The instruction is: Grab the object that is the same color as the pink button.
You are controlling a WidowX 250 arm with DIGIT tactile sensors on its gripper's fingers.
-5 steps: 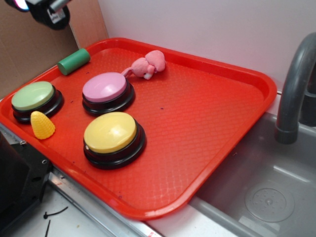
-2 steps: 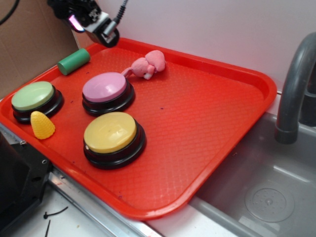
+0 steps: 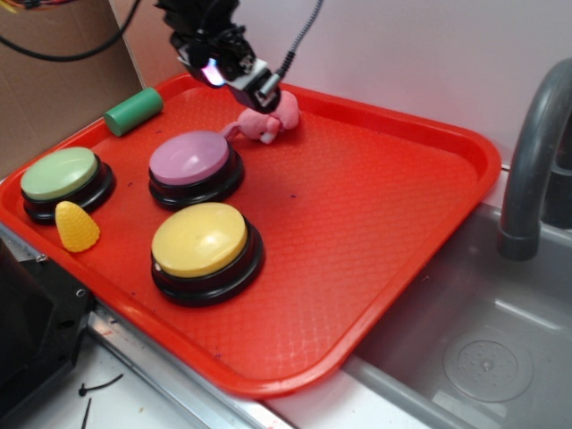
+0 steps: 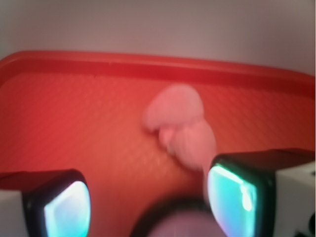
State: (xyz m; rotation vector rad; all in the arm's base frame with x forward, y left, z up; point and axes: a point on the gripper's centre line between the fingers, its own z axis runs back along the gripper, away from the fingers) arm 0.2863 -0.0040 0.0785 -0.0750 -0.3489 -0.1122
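The pink plush toy lies near the far edge of the red tray, just behind the pink button. My gripper hovers above the tray just left of the toy, jaws open and empty. In the wrist view the toy sits ahead, close to the right fingertip, and the pink button's edge shows at the bottom between the fingers. My gripper holds nothing.
A yellow-topped button and a green-topped button stand on the tray, with a yellow corn-shaped piece and a green cylinder. A grey faucet and sink lie to the right. A wall rises behind the tray.
My gripper has moved right and down from the upper left corner toward the pink plush toy. Nothing on the tray has shifted.
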